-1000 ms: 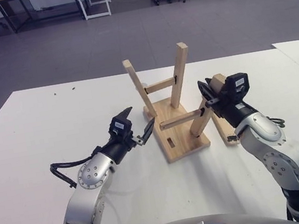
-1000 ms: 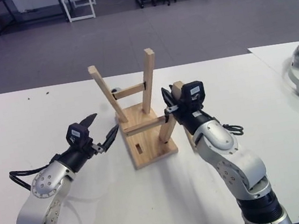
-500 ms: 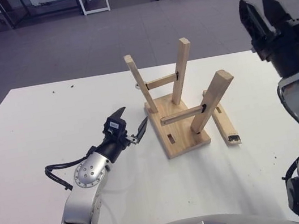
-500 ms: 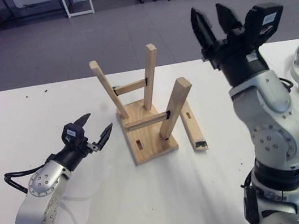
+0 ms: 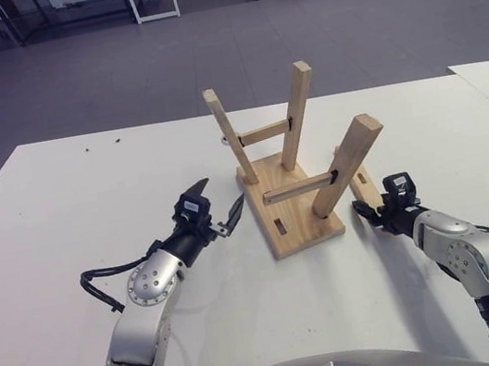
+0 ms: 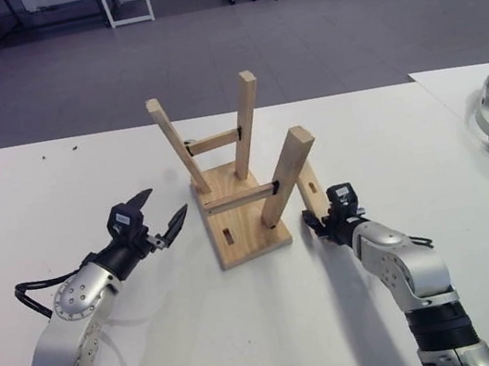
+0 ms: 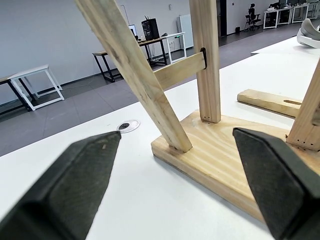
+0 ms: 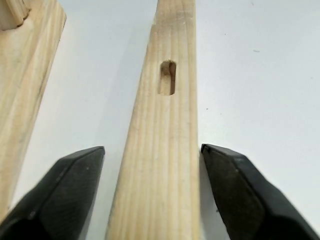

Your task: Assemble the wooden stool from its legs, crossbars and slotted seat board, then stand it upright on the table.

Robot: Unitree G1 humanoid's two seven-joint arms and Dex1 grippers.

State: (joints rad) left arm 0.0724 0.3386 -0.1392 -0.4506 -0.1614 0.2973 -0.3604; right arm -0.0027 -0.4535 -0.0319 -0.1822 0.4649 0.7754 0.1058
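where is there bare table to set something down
Widest bare patch: the table left of the left gripper, out to its left edge. Also free: the near strip in front of the seat board, and the stretch right of the loose leg. Crowded: the centre, where the right gripper straddles that leg close beside the board.

I see bare white table [image 5: 60, 204] open between my left gripper [image 5: 224, 189] and the near left corner of the seat board [image 5: 291, 208], which carries no leg. Three upright legs [image 5: 296, 116] tied by two crossbars [image 5: 264, 133] fence the board's far and right sides. On the right, a loose leg [image 8: 162, 150] lies just beside the board, leaving a narrow strip of table between them.
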